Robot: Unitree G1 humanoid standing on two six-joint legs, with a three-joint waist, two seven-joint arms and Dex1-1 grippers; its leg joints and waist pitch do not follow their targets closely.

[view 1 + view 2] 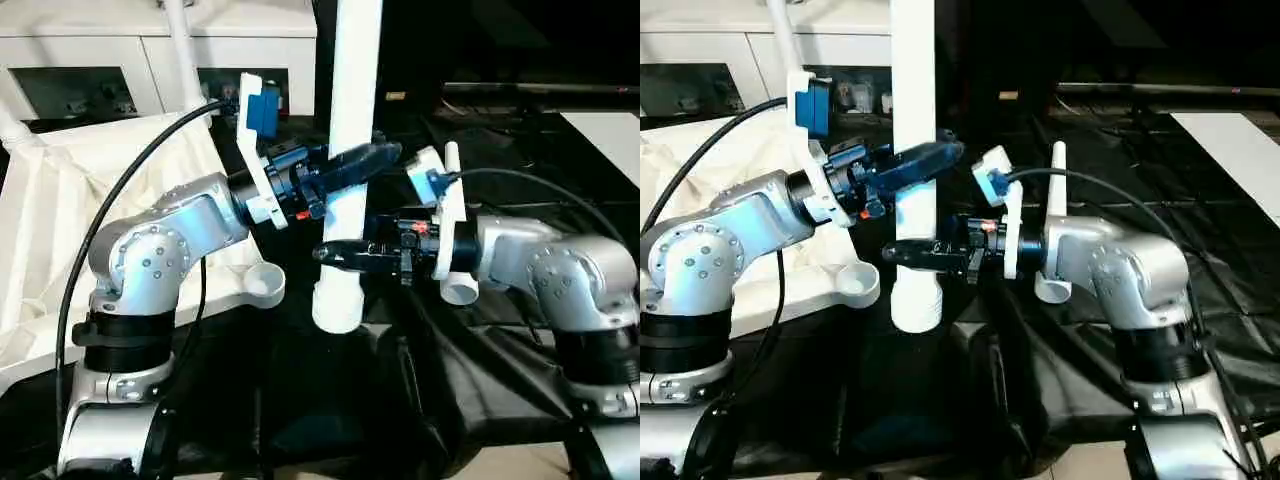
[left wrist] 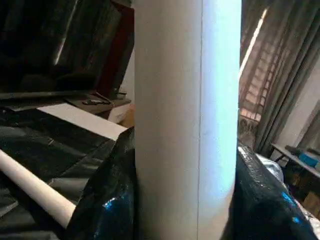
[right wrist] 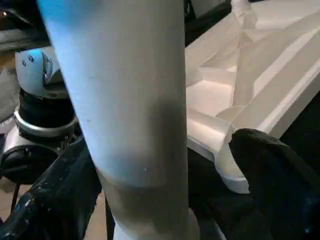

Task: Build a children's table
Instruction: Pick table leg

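A black-sheeted worktop (image 1: 500,380) fills the foreground, with a white glass-door cabinet (image 1: 150,60) behind it. Both arms hold one white leg (image 1: 350,200) upright over the sheet: the left gripper (image 1: 375,155) is clamped on it higher up, the right gripper (image 1: 335,255) lower down, just above the ribbed end. The tabletop (image 1: 120,230) lies underside-up to the robot's left, its near corner socket (image 1: 263,285) open and close beside the leg's foot. Another leg (image 2: 35,187) lies on the sheet. The step in hand looks like seating this leg. Next, the ribbed end wants carrying over that socket, held plumb, then pressing down; whether the right jaws grip firmly is hard to judge.
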